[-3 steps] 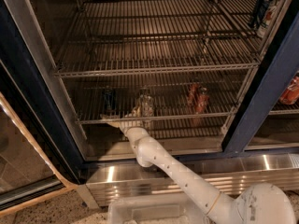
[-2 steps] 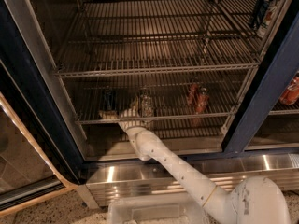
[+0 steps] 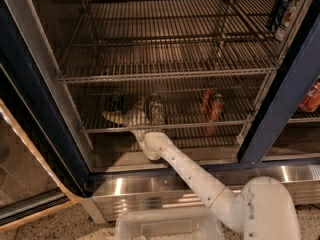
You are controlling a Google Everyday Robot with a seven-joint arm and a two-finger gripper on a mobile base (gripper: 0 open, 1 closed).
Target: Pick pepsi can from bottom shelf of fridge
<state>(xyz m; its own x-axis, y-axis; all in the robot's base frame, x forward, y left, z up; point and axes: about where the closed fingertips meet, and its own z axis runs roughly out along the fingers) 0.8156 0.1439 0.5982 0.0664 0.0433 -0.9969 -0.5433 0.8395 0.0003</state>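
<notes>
The gripper [image 3: 124, 112] was at the bottom shelf [image 3: 200, 125] of the fridge [image 3: 282, 96], jaws spread and empty, with the pepsi can [image 3: 116, 104] upright just behind them, so closing on it probably remained.

No lettering, brand or number can be read anywhere, not even on the pepsi can [image 3: 116, 104] left of centre, with the gripper [image 3: 123, 115] just beside it.
</notes>
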